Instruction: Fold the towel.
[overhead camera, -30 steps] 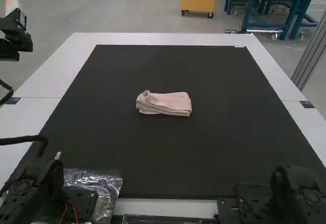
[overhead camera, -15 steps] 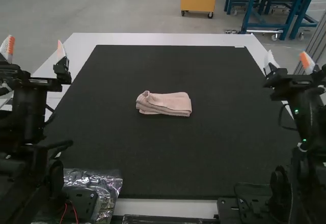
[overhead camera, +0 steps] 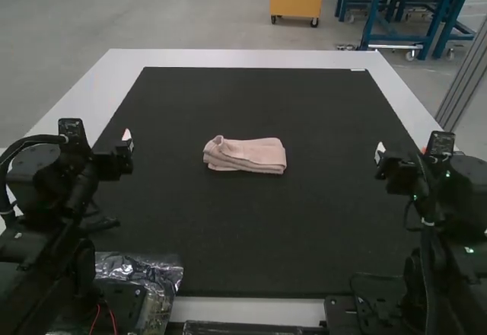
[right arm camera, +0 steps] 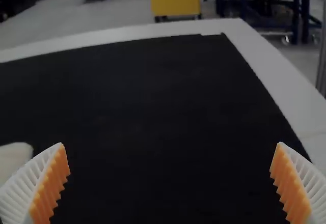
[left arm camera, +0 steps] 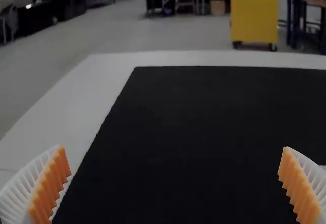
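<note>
Lying crinkled beside the base of the left arm (overhead camera: 61, 251), on the near side of the desk (overhead camera: 251, 308), a clear plastic bag (overhead camera: 156, 278) is the first hazard: a low elbow swing might catch its loose film and drag it onto the black mat (overhead camera: 251, 251).

A little farther on, the left claw (left arm camera: 173, 147) is released, its orange pads well apart with nothing between them. The right claw (right arm camera: 170, 143) is likewise empty and spread wide. They stand on opposite sides of the mat, both well apart from the cloth, so a knock looks unlikely unless one arm cuts across low.

Beyond them, near the middle of the mat, sits the pink towel (overhead camera: 247, 156), folded into a small, thick oblong of several layers. Its left end in the high view has a raised, curled corner, and the layers there do not line up neatly. I judge the folding done or almost so. The likeliest way to spoil it is one more tidying pinch: taking only the top layer would peel the bundle open, and a fingertip under that curl could unroll it. Pressing from one side might simply slide or twist the whole bundle.
</note>
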